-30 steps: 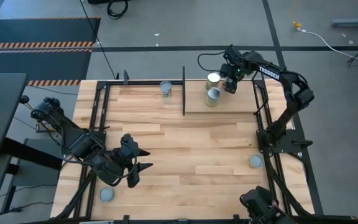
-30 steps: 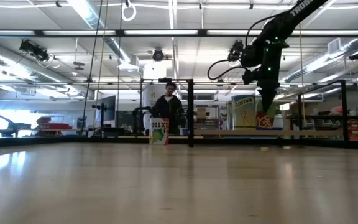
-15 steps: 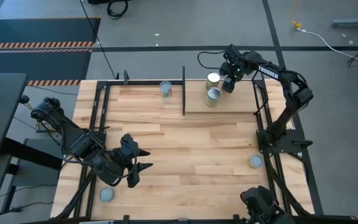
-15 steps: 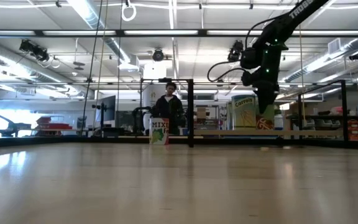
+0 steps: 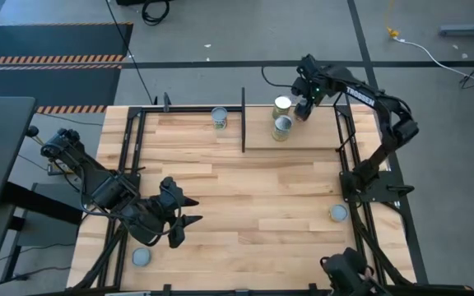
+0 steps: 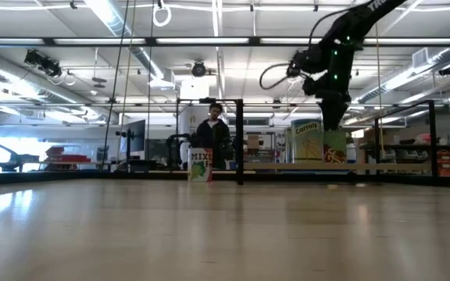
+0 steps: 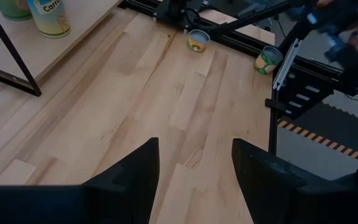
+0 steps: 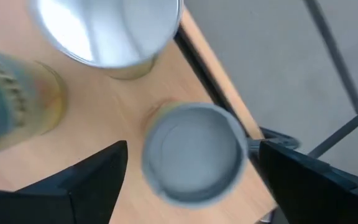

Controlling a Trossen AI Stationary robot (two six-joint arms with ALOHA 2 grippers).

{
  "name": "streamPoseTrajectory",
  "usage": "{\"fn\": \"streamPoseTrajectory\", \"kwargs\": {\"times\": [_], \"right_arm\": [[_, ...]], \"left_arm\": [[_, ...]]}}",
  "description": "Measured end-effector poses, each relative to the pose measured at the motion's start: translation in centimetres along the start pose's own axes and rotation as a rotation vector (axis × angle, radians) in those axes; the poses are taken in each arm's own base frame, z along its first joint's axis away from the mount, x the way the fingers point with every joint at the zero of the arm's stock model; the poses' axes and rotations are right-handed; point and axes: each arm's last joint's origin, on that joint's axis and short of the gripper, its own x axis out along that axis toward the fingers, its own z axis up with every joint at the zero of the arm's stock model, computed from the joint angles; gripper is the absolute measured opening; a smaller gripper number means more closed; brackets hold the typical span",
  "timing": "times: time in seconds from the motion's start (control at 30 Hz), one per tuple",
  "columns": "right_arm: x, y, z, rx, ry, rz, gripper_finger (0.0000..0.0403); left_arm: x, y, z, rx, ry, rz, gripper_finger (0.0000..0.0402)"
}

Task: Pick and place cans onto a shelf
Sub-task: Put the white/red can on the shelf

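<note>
The right gripper (image 5: 303, 104) hangs above the far right corner of the smooth light-wood shelf board (image 5: 319, 136) with thin black metal uprights, its two dark fingers (image 8: 86, 177) spread wide and holding nothing. Directly beneath it, between the fingers in the right wrist view, a short metal can with a silvery pale-blue lid (image 8: 194, 152) stands upright on the board close to its edge, clear of both fingers; its long axis is vertical, in line with the gripper's downward look. Two taller cans (image 5: 282, 115) stand just beside it on the same board. The can appears set down and released, so the likely next move is to go for another can. Loose silver-lidded cans remain on the striped plank tabletop: one near the right edge (image 5: 337, 213), nearer the right arm, and one at the near left corner (image 5: 141, 257), just beside the left gripper (image 5: 181, 222), whose fingers stand parted and empty, high over the table.
</note>
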Motion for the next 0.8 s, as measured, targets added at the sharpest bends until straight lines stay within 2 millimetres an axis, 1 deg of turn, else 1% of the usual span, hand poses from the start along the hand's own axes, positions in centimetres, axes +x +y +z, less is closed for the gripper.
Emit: {"fn": "streamPoseTrajectory", "kwargs": {"times": [0.13, 0.23, 0.37, 0.53, 0.67, 0.8], "right_arm": [[-3.5, 1.2, 0.2, -0.005, -0.086, -0.015, 0.037], [-6.6, 3.3, -0.1, -0.017, -0.193, 0.007, 0.037], [-10.6, 7.3, -1.0, -0.043, -0.332, 0.101, 0.037], [-14.9, 13.2, -2.7, -0.097, -0.487, 0.241, 0.037], [-17.0, 17.6, -4.2, -0.1, -0.554, 0.319, 0.0368], [-17.7, 21.4, -5.0, -0.095, -0.578, 0.359, 0.0364]], "left_arm": [[0.0, 0.0, 0.0, 0.0, 0.0, 0.0, 0.0205], [0.0, 0.0, 0.0, 0.0, 0.0, 0.0, 0.0205], [0.0, 0.0, 0.0, 0.0, 0.0, 0.0, 0.0205], [0.0, 0.0, 0.0, 0.0, 0.0, 0.0, 0.0205], [0.0, 0.0, 0.0, 0.0, 0.0, 0.0, 0.0205], [0.1, -0.1, 0.2, -0.013, -0.013, -0.006, 0.0205]]}}
